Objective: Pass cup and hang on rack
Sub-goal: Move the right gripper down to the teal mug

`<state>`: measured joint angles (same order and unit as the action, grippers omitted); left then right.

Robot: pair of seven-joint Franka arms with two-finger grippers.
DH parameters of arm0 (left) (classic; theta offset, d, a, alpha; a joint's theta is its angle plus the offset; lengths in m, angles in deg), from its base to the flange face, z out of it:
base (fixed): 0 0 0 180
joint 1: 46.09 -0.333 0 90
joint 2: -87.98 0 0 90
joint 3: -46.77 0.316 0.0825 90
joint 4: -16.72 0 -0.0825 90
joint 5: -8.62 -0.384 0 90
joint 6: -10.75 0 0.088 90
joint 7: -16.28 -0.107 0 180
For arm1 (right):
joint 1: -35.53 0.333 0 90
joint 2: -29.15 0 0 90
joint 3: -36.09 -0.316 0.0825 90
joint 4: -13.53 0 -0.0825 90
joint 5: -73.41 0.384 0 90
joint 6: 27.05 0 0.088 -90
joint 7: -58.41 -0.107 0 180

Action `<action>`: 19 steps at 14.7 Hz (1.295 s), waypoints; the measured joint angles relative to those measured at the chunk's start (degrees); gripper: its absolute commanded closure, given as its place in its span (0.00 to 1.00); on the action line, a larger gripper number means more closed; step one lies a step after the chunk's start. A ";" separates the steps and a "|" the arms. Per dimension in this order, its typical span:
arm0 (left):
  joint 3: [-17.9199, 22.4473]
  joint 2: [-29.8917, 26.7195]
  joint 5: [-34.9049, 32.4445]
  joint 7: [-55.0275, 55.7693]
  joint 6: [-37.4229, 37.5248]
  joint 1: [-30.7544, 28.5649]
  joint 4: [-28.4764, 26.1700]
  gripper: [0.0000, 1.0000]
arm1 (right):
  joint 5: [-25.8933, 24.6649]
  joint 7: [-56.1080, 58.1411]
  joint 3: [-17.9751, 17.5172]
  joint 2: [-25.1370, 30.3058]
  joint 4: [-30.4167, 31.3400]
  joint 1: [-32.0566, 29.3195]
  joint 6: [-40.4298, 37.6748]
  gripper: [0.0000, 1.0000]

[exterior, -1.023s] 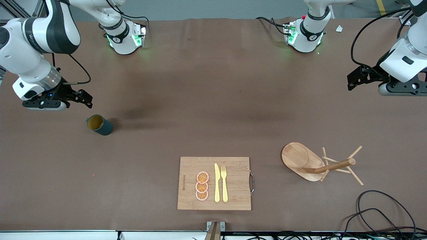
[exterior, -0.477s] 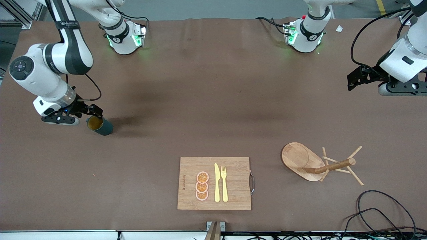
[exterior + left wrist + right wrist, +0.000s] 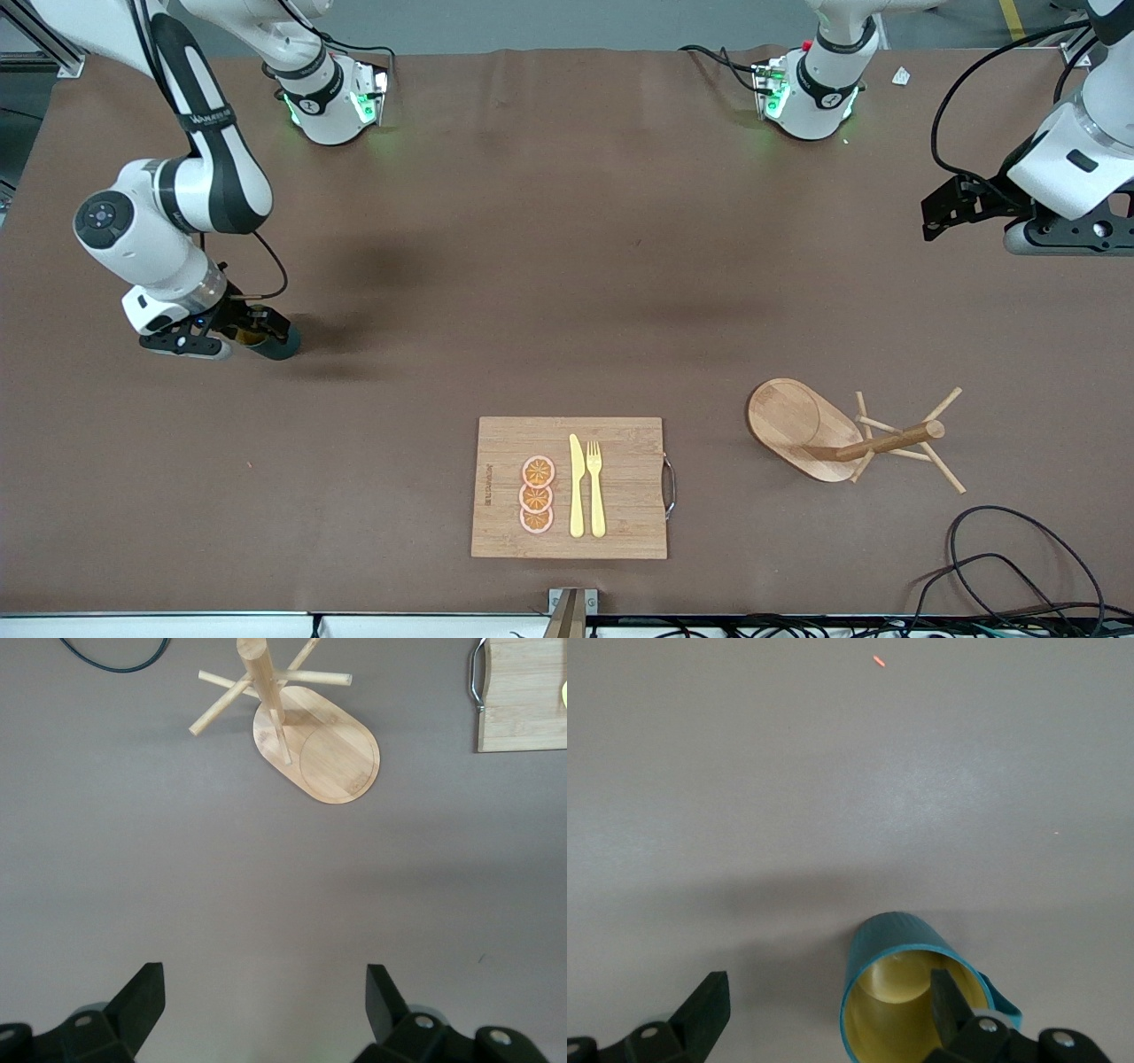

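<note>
The teal-green cup [image 3: 276, 342] stands upright on the brown table toward the right arm's end, its yellowish inside [image 3: 908, 1010] facing up. My right gripper [image 3: 237, 334] is above the cup and open. One of its fingers [image 3: 946, 997] is over the cup's mouth; the other stands well clear over bare table. The cup's handle [image 3: 1003, 1007] shows beside the inner finger. The wooden rack [image 3: 781, 416] stands toward the left arm's end, nearer the front camera, and also shows in the left wrist view [image 3: 330, 749]. My left gripper [image 3: 932, 218] waits open in the air, empty [image 3: 266, 981].
A bamboo cutting board [image 3: 620, 496] with orange slices [image 3: 537, 494], a yellow knife [image 3: 577, 486] and fork [image 3: 596, 487] lies near the table's front edge. Black cables [image 3: 1001, 554] loop by the near corner at the left arm's end.
My right arm has come down and toward the cup; its open gripper, earlier beside and above the cup, now has one finger over the cup's mouth. The left arm has not moved.
</note>
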<state>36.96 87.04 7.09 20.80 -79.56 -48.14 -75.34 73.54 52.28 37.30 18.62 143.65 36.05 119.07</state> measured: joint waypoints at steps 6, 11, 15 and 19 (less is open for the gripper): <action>0.00 0.01 0.00 0.00 0.00 0.00 0.00 0.00 | 0.00 -0.04 -0.20 -1.50 0.15 1.01 0.08 0.00; -0.04 0.01 0.00 0.00 0.00 0.03 0.00 0.00 | 0.00 0.14 -0.39 -1.68 1.02 1.58 -0.31 0.00; -0.04 0.01 0.00 0.00 0.00 0.03 0.00 0.00 | 0.00 3.22 -0.06 -1.68 1.44 0.84 -0.31 0.00; -0.01 0.01 0.00 0.00 0.00 0.00 0.00 0.00 | 0.00 4.49 0.06 -1.69 1.49 0.19 -0.29 0.12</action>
<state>36.95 87.05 7.09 20.80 -79.56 -48.14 -75.34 73.54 56.76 37.36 16.93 145.14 36.24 118.78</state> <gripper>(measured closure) 0.000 0.040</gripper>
